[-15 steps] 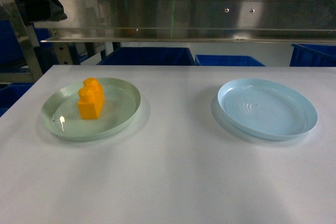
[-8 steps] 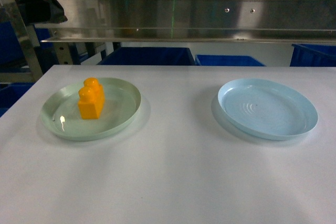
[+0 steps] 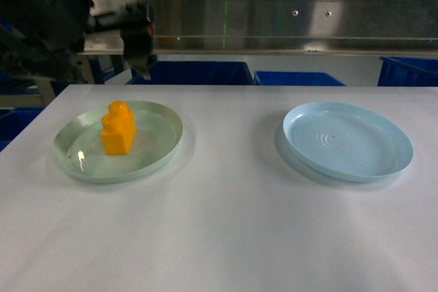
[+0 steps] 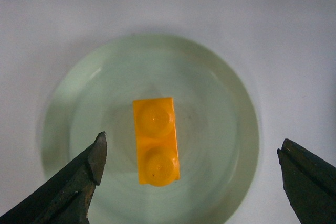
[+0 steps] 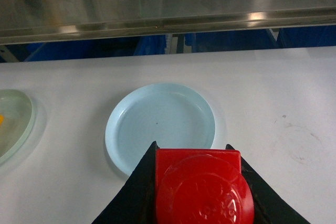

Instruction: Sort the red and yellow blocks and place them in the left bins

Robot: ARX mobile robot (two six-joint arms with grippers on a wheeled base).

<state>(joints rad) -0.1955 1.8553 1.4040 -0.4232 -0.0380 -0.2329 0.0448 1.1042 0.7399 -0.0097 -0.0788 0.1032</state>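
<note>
Left gripper point(image 4: 191, 169), jaws spread, hovers over yellow block point(image 4: 156, 141) at green plate point(image 4: 231, 103) centre; right gripper point(image 5: 197, 169) clamps red block point(image 5: 202, 190). Neither block binned.

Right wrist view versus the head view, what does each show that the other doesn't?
Only the right wrist view shows the glossy red plastic block gripped in the right end effector. Only the head view shows the left end effector above the pale green round plate. Both show the shallow pale blue round plate and the white table.
</note>
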